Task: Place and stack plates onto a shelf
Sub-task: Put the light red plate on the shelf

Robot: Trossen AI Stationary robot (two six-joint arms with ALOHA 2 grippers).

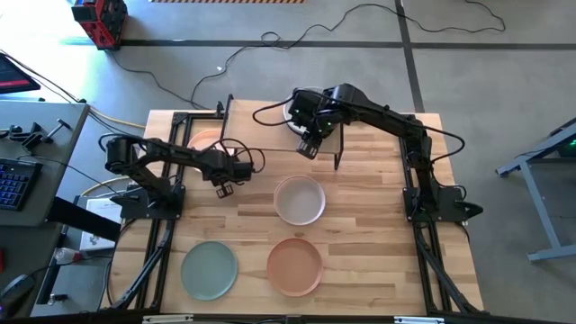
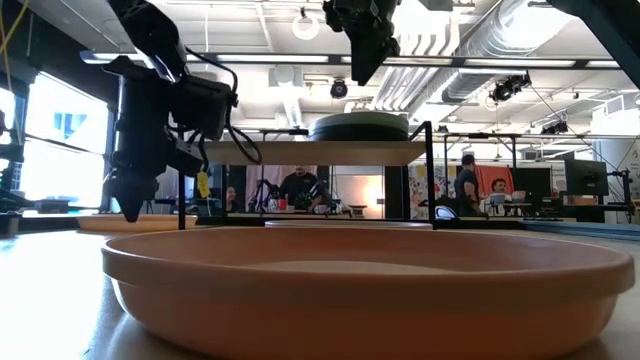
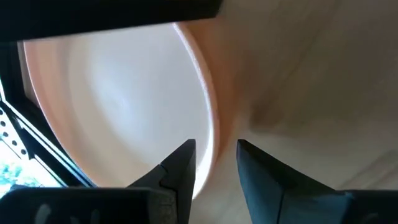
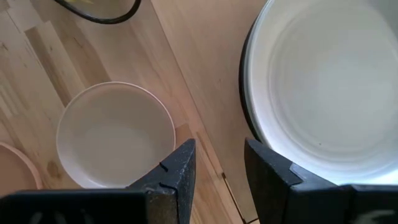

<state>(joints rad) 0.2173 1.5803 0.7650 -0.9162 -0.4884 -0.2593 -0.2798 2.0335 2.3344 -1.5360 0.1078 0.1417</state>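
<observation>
The left tool (image 1: 222,188) hung with a narrow gap and nothing in it, right over the rim of the peach plate (image 3: 118,106) lying on the worktop (image 1: 360,270) beside the shelf (image 2: 320,152). A grab there risked the rim slipping out, or the plate knocking a black shelf leg as it came out — the space looked tight.

The right tool (image 1: 308,148) was empty too, fingers slightly apart, above the shelf edge beside a white plate stack (image 4: 323,81). Three more plates waited well apart on the worktop — whitish (image 1: 299,200), sage green (image 1: 210,270), terracotta (image 1: 294,265). A careless reach could nudge the stack off.
</observation>
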